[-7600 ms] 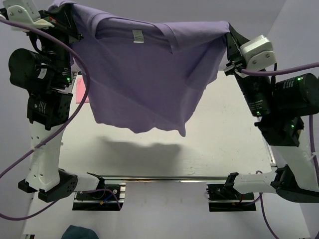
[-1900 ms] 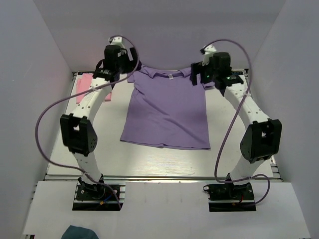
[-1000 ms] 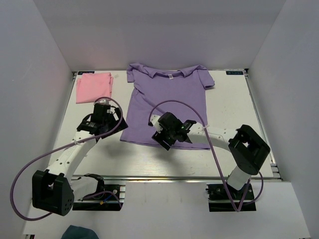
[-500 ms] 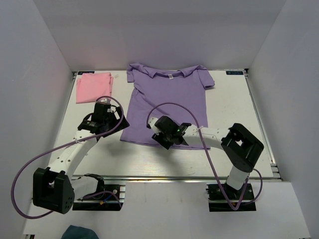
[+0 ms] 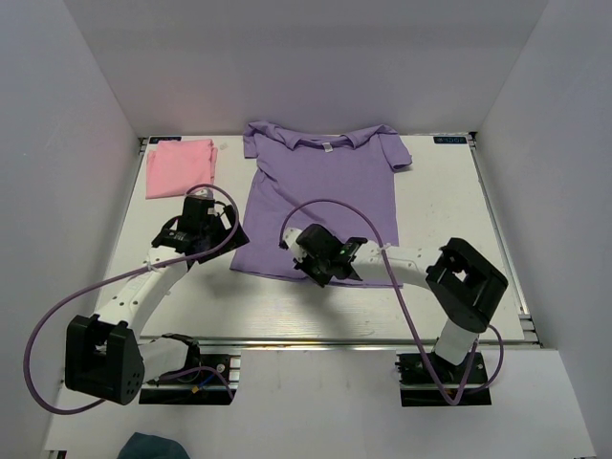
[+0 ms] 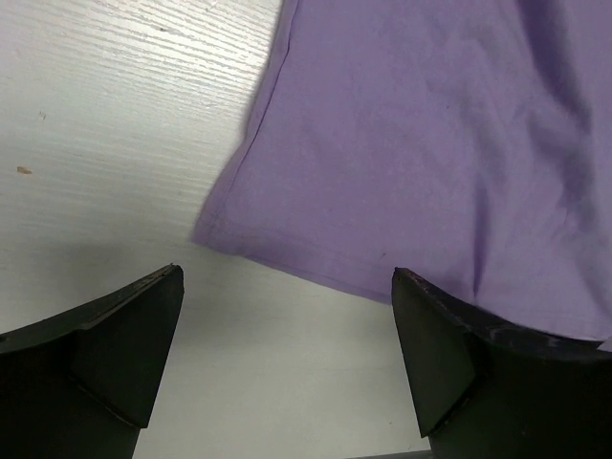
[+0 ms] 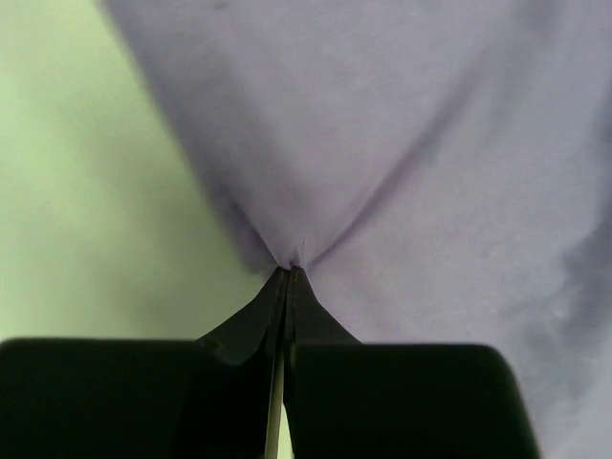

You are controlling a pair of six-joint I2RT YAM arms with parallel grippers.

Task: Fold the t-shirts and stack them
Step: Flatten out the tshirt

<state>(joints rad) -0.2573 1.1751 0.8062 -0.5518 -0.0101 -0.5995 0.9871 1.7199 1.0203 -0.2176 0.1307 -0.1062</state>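
Observation:
The lavender-purple t-shirt (image 5: 323,196) lies flat on the white table (image 5: 449,220), collar and small white neck label at the far side. The light pink t-shirt (image 5: 179,167) lies folded at the far left. My right gripper (image 5: 308,256) is at the purple shirt's near hem and is shut on a pinch of that hem (image 7: 292,256), which puckers up between its fingertips. My left gripper (image 5: 218,241) stands open just off the shirt's near left corner (image 6: 206,232), which lies ahead of the wide-apart fingers (image 6: 134,335), with bare table between them.
A metal rail (image 5: 306,339) runs along the table's near edge in front of both arm bases. Purple cables (image 5: 57,325) loop from each arm. White walls close in the table on three sides.
The right gripper has closed on the purple shirt's near hem after moving far down and to the left. The left gripper has moved far down toward the shirt's corner and opened.

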